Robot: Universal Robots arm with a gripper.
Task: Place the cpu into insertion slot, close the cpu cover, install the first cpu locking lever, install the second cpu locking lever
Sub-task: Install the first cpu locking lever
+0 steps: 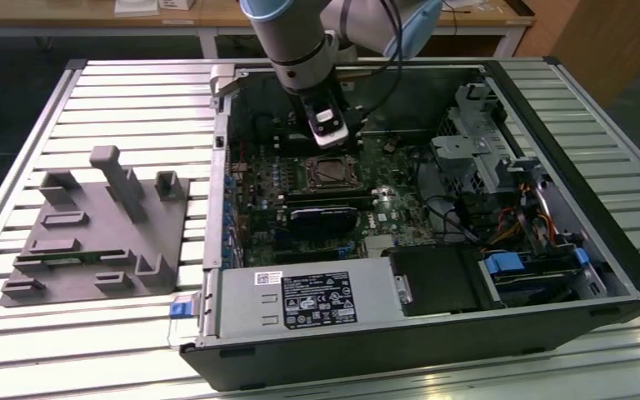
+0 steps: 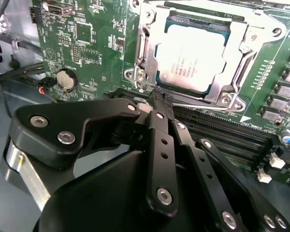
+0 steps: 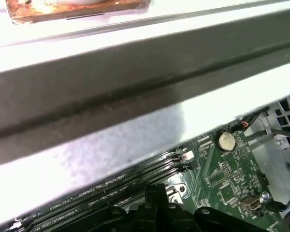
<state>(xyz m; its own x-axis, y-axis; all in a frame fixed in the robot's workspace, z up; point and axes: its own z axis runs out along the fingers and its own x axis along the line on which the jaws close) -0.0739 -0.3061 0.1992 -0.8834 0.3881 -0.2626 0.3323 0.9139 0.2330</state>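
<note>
Claw fingers pinched together, tips at the insertion slot edge nearest the mem slots. Lever stage, I reckon.
cpu sits in the slot, cpu cover looks flat over it. The tips grip nothing; can't tell if either lever's latched. For a clean latch I'd keep the tips low, press down + sideways under the hook, go slow, and stay off the board parts.
</note>
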